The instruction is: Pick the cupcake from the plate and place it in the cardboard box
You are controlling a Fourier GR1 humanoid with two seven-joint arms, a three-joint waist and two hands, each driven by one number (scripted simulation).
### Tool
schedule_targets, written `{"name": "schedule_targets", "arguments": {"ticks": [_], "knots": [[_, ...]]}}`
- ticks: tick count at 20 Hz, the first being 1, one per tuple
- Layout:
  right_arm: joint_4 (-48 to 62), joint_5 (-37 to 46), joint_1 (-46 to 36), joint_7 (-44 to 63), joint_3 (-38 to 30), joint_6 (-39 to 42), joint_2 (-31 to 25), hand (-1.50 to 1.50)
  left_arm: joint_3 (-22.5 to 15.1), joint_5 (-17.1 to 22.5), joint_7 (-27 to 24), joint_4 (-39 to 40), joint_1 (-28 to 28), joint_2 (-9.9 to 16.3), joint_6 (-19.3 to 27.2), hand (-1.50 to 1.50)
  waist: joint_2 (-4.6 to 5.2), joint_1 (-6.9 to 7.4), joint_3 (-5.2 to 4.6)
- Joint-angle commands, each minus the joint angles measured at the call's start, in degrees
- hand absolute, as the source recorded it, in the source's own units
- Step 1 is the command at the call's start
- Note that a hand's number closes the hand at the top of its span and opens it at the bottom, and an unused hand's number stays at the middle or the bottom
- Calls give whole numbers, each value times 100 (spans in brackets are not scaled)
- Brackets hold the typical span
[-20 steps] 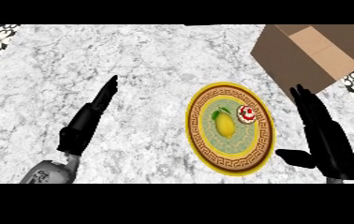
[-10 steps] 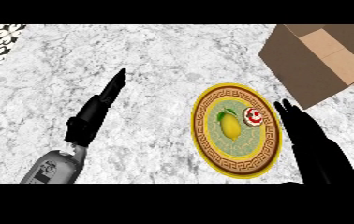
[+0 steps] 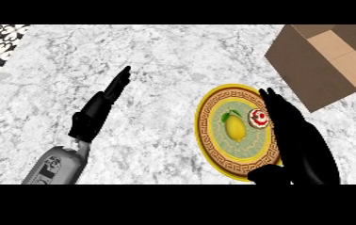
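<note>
Head view: cupcake (image 3: 259,119) sits at the plate's (image 3: 217,159) three o'clock, beside the lemon (image 3: 236,128). Right hand (image 3: 300,141) alongside, fingers straight, holding nothing; closing carelessly could knock it over. Left hand (image 3: 104,104) rests open at nine. Box (image 3: 303,64) at one.

Red-and-white cupcake (image 3: 259,119) on ornate yellow plate (image 3: 211,139), open cardboard box (image 3: 316,64) beyond

No readable text, labels or numbers anywhere. The left forearm (image 3: 54,165), just behind the left hand (image 3: 97,111), carries a small dark marking, possibly a label, too blurred to read.
</note>
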Motion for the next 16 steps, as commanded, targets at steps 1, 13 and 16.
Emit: {"name": "schedule_targets", "arguments": {"ticks": [1,13,16], "knots": [[424,-11,-545,652,-190,584,549,-150,34,-82,434,-313,-109,-182,44,0,-2,29,4],[1438,735,77,-669,-762,581,1091,-150,488,-533,300,-248,161,-441,-426,0,-3,-10,6],[1526,1150,365,-977,-622,312,1171,-150,492,-634,268,-166,72,-633,-479,0,-2,-20,7]]}}
